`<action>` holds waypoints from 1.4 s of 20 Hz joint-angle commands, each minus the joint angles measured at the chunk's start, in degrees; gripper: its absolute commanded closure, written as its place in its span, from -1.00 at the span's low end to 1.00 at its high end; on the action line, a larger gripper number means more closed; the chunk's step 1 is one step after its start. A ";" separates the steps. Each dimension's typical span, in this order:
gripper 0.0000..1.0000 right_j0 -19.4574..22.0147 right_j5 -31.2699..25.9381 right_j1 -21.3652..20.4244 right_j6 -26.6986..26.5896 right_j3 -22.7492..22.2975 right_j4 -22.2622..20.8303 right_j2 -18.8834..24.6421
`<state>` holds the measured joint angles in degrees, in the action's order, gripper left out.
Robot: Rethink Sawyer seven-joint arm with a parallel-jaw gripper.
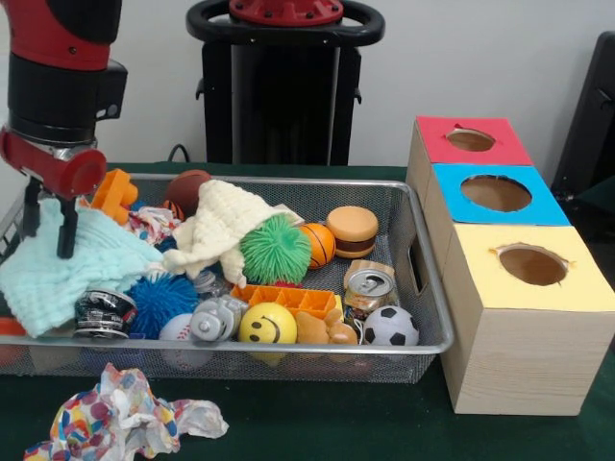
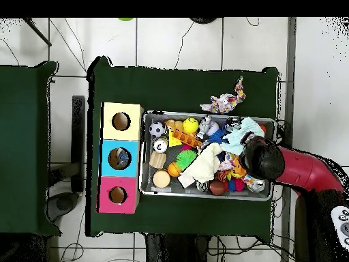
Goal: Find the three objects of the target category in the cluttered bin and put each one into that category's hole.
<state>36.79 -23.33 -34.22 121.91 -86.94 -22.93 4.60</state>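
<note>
The wire-mesh bin [image 1: 288,351] is full of toys; it also shows in the overhead view [image 2: 207,192]. A crumpled clear plastic piece [image 1: 215,318] lies near the front, beside the smiley ball [image 1: 267,324]; it also shows from overhead [image 2: 206,126]. Another clear piece [image 1: 205,282] lies just behind it, half buried. My gripper [image 1: 48,229] hangs open and empty over the pale blue cloth [image 1: 58,274] at the bin's left end. From overhead the arm's head [image 2: 263,158] hides it. The red-topped box's hole [image 1: 471,140] is at the back right; it also shows from overhead [image 2: 117,195].
Blue-topped [image 1: 497,194] and yellow-topped [image 1: 531,265] boxes stand beside the red one, against the bin's right end. A multicoloured dotted paper wad [image 1: 120,418] lies on the table in front of the bin. Metal cans [image 1: 369,286] [image 1: 104,313], balls and a cream cloth [image 1: 223,226] crowd the bin.
</note>
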 commanded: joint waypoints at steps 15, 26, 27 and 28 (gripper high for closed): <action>-1.00 -5.57 -6.04 -4.90 6.68 -16.42 13.49 3.86; -1.00 -8.41 -4.73 -3.77 6.72 -17.06 13.70 0.78; -1.00 -9.33 -5.30 -3.32 6.93 -16.31 13.19 -0.39; -1.00 -10.40 -5.96 -2.58 7.24 -15.39 12.46 -1.91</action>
<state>28.20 -26.10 -39.15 121.91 -100.70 -10.49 4.43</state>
